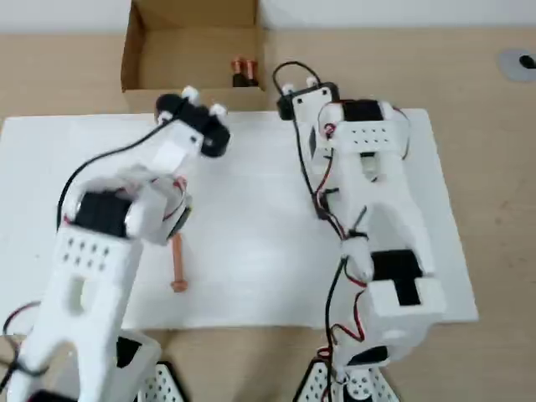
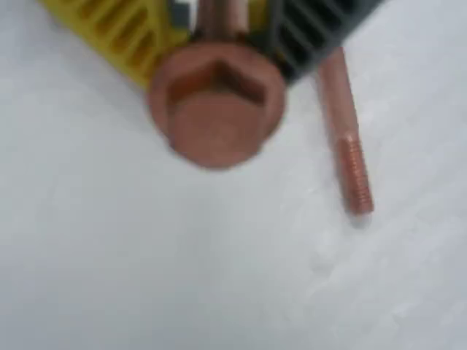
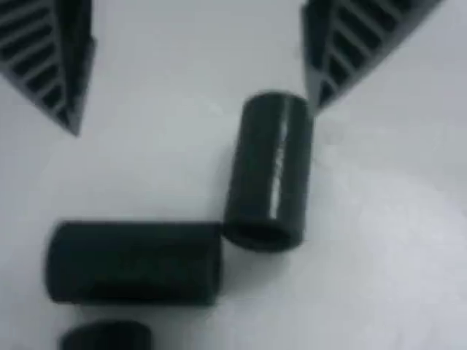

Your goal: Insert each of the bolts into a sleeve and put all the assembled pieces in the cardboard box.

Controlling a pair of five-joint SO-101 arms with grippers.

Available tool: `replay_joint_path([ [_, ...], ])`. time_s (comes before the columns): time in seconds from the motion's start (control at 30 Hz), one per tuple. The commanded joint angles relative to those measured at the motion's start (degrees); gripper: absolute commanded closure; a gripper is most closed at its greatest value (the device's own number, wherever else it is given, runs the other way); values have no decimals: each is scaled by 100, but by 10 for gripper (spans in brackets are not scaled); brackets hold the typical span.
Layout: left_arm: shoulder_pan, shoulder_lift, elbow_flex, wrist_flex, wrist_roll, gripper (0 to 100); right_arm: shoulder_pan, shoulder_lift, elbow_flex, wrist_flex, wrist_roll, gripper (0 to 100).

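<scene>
Fig.: L gripper (image 2: pixel 219 18) w/ bolt (image 2: pixel 217 109); R gripper (image 3: pixel 195 113) over sleeves (image 3: pixel 268 171).
L angled down, clamped on bolt shank, head twd cam; 2nd bolt (image 2: pixel 346 146) lies on white mat (image 1: pixel 251 218). R spread wide, holding nothing; cardboard box (image 1: pixel 134 50) holds assembled pieces (image 1: pixel 244 73).

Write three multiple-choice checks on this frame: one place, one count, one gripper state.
1. The loose bolt lies: A on bare wood; B on the white mat; C in a bowl.
2. Count of black sleeves below the right gripper: A one; B three; C six.
3. The left gripper is: A open; B shut on a sleeve; C shut on a bolt.
1B, it lies flat on the mat; 2B, two whole, a third cut off; 3C, it clamps the shank behind the head.
</scene>
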Motion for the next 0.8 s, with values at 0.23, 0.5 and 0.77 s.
replay_joint_path([
  [0.23, 53, -1956, 325, 536, 53, 984, -127, 585, 66, -510, 0, 760],
  [0.5, 53, -2334, 316, 932, 35, 984, -101, 1490, 13, -782, 88, 760],
  [0.77, 53, -2334, 316, 932, 35, 984, -127, 1789, -163, -668, 62, 822],
])
